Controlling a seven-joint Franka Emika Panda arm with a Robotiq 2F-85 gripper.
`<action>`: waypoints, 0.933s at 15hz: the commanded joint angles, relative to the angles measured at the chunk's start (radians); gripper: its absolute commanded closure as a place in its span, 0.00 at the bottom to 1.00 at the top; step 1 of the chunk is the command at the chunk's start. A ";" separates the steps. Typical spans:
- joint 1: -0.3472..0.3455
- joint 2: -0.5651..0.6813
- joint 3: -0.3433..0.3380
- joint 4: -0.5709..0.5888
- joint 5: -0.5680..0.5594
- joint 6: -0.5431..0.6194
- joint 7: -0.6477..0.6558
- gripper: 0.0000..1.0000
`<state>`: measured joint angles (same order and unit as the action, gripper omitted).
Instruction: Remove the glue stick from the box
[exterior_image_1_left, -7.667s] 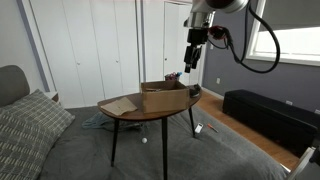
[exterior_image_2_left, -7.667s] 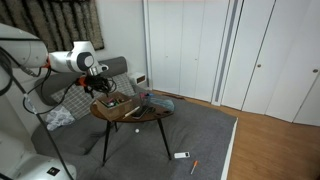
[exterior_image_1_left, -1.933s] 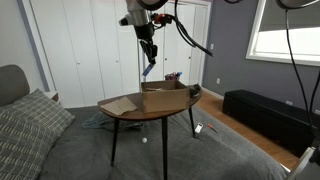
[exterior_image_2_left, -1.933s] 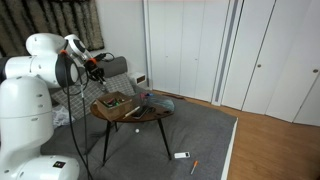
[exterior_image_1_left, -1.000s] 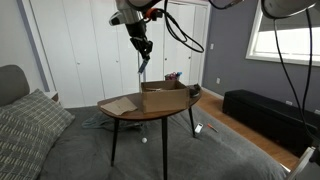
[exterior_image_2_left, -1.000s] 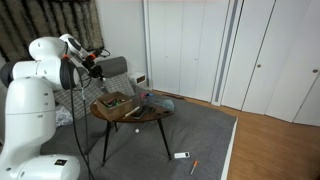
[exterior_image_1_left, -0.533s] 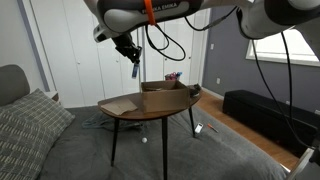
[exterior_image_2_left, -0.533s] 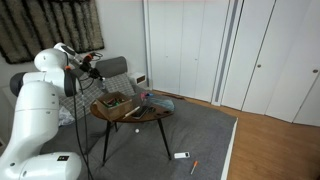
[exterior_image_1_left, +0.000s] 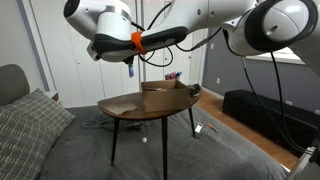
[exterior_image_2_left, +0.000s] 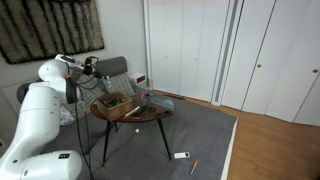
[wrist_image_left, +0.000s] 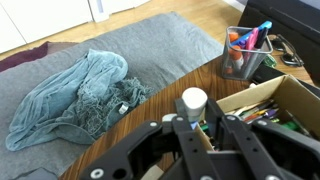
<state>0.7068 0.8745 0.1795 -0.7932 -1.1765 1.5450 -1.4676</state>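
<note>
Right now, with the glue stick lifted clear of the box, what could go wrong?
1. The gripper holds the glue stick well above the table, near its edge. Released here, it would likely bounce or roll off toward the cloth on the floor.
2. A swing back toward the box could clip the pen cup standing beside it.

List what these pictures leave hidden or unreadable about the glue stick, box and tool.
Glue stick: wrist view shows only its cap; the tool hides the body.
Box: cut by the wrist view's right edge; contents too small in both exterior views.
Tool: tiny in an exterior view, jaws unreadable there.
</note>
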 joint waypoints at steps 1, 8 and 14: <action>0.033 0.093 -0.041 0.109 -0.063 -0.008 -0.049 0.94; 0.042 0.182 -0.048 0.191 -0.026 -0.066 -0.001 0.94; 0.031 0.226 -0.011 0.235 0.032 -0.082 0.058 0.94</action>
<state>0.7311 1.0531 0.1555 -0.6370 -1.1737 1.4861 -1.4249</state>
